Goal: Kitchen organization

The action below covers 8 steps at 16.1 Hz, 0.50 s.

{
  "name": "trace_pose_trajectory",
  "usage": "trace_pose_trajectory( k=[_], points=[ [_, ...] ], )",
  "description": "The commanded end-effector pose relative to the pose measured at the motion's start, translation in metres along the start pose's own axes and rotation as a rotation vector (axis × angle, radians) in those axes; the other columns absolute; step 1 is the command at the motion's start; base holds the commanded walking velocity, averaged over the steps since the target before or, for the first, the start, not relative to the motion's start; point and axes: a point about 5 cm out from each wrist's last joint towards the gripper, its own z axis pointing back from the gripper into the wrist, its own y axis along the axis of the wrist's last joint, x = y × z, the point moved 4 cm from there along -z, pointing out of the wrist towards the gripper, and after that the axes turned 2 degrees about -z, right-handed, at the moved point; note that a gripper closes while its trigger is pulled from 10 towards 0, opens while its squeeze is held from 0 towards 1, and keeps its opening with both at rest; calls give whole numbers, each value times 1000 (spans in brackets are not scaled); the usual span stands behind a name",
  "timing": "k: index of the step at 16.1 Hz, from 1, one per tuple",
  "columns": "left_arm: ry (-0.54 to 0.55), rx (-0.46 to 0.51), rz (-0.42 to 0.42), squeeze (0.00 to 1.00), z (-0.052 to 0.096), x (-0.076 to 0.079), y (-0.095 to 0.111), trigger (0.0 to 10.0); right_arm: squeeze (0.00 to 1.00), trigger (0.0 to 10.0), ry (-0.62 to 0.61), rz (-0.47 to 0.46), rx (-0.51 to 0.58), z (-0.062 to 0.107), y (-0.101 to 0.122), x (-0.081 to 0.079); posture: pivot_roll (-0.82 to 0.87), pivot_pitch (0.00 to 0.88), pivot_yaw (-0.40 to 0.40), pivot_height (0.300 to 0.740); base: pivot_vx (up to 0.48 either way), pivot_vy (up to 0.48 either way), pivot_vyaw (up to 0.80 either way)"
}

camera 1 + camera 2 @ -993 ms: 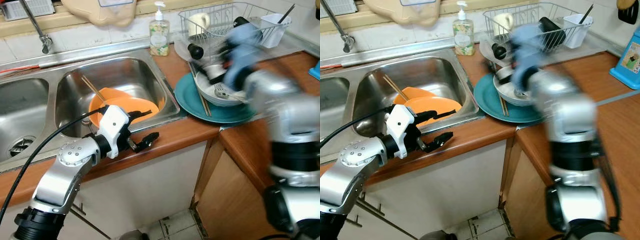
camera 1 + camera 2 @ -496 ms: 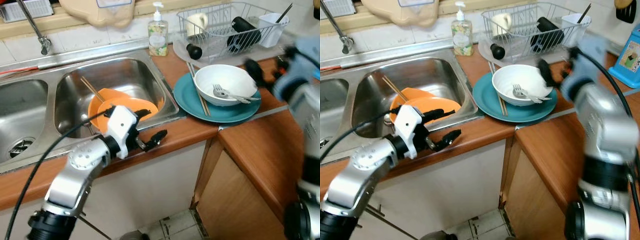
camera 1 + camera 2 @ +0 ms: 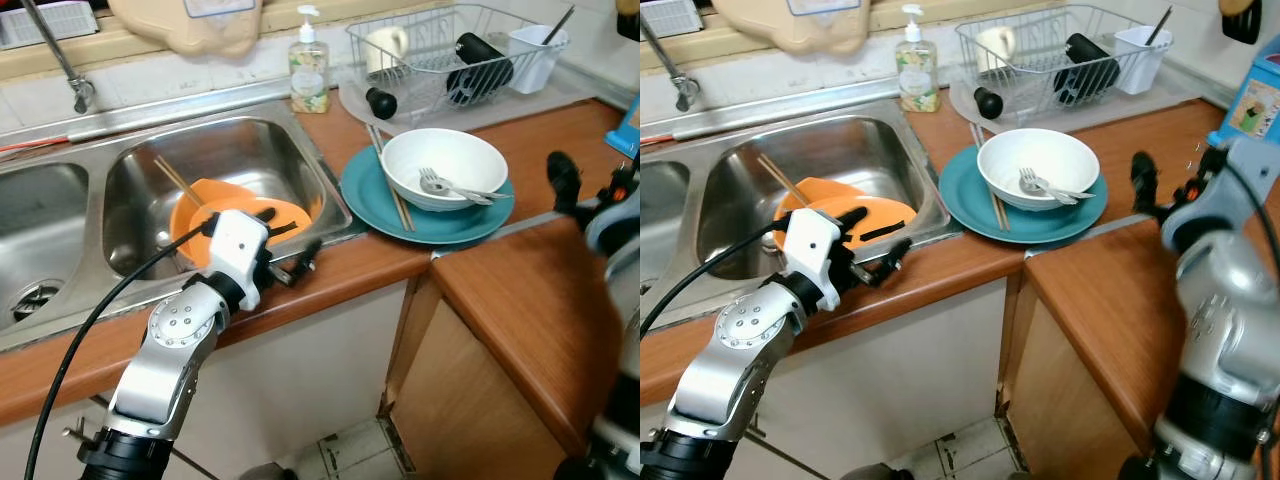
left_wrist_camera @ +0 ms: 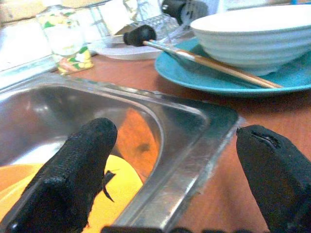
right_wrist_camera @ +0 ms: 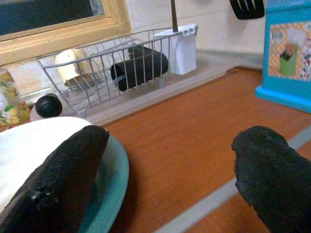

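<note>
A white bowl [image 3: 445,165] holding a fork and a spoon sits on a teal plate [image 3: 380,205] on the wooden counter, with chopsticks [image 3: 388,180] lying across the plate's left side. Orange plates [image 3: 200,205] and another chopstick lie in the right sink basin [image 3: 240,150]. My left gripper [image 3: 290,248] hangs open over the sink's front right rim, one finger above the orange plates, nothing between its fingers [image 4: 82,165]. My right gripper [image 3: 1170,185] is open just right of the teal plate, low over the counter, holding nothing.
A wire dish rack [image 3: 440,55] with a mug, a black bottle and a white utensil cup stands at the back. A soap bottle [image 3: 309,72] stands behind the sink. A blue box [image 3: 1258,95] is at the far right. The counter turns a corner at the right.
My right arm has swung away from above the bowl to the right side of the plate. My left gripper has edged closer to the sink rim.
</note>
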Motion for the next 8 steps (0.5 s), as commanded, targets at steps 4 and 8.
trace_pose_trajectory(
  k=[4,8],
  points=[
    [-44,29,17,196,0,7,5,10000,0,10000,301,-74,28,22,3,-35,-138,0,91,740,0,0,0],
    [-48,26,7,196,4,0,6,10000,0,10000,377,11,-23,29,-9,-44,-129,0,75,740,0,0,0]
  ],
)
